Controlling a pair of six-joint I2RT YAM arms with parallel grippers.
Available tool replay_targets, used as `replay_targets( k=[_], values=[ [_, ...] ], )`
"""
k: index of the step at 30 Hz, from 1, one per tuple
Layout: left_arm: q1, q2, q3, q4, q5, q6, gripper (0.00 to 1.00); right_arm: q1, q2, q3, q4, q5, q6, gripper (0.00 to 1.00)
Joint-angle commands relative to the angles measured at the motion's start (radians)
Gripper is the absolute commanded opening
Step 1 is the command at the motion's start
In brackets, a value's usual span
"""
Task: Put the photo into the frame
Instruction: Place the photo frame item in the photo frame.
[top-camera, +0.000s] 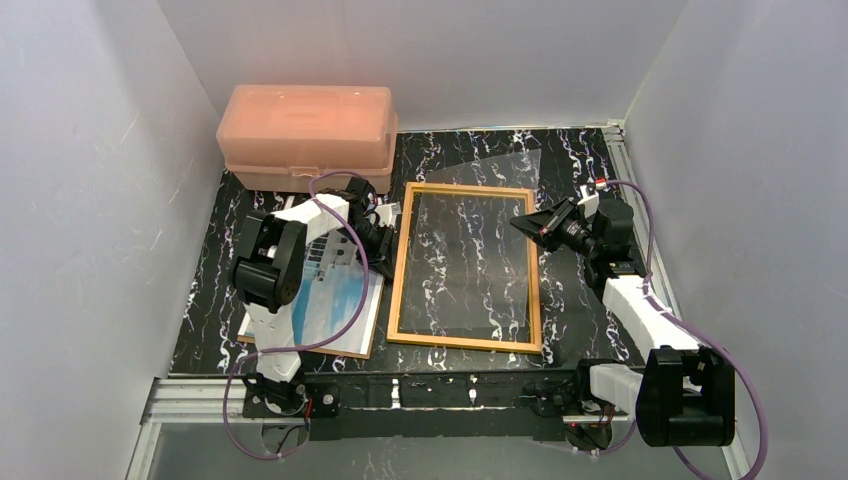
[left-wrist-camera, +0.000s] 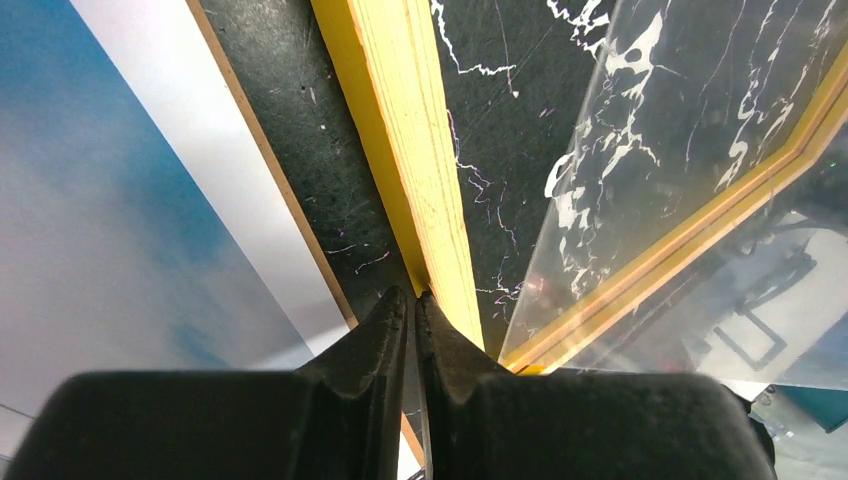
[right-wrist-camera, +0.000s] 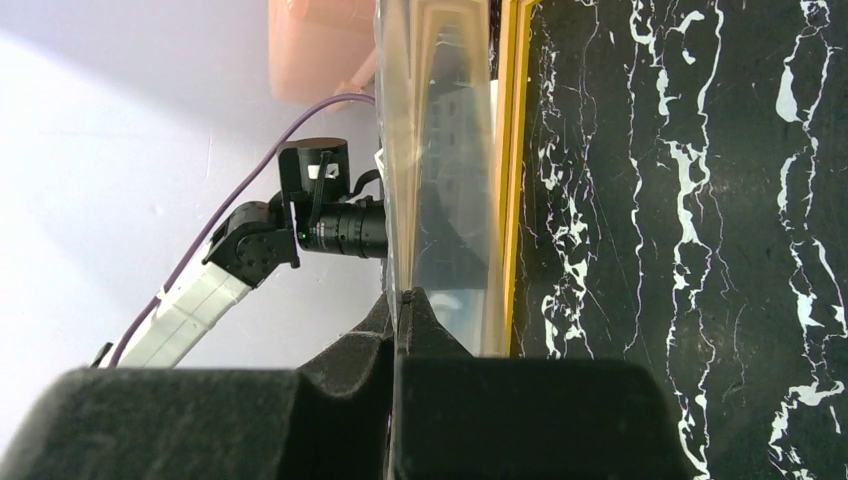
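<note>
Viewing from above, you see the frame (top-camera: 400, 270) lying flat at the table's centre, wooden side up. The photo (top-camera: 335, 300) lies sky-side up at 8 o'clock of it, just beside its left rail, partly under your left arm. Your left gripper (left-wrist-camera: 413, 297) has its jaws drawn almost together, tips at the frame's 9 o'clock edge. Your right gripper (right-wrist-camera: 400, 295), at 2 o'clock, pinches a clear sheet (top-camera: 505, 168) tilted above the frame.

Tilted clear sheet (top-camera: 465, 265) over the frame (top-camera: 399, 270) opening
</note>
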Motion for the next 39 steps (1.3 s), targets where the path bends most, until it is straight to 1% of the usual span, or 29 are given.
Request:
replay_targets(
  k=[1, 19, 39],
  values=[
    [-0.003, -0.049, -0.011, -0.011, 0.027, 0.003, 0.07, -0.006, -0.028, 0.004, 0.067, 0.014, 0.024, 0.01],
    [-0.003, -0.047, -0.013, -0.006, 0.031, 0.000, 0.05, -0.006, -0.010, -0.030, 0.096, 0.018, 0.035, 0.01],
    [-0.003, -0.056, -0.022, -0.003, 0.021, 0.005, 0.03, -0.002, -0.030, -0.062, 0.109, 0.018, 0.054, 0.01]
  ],
)
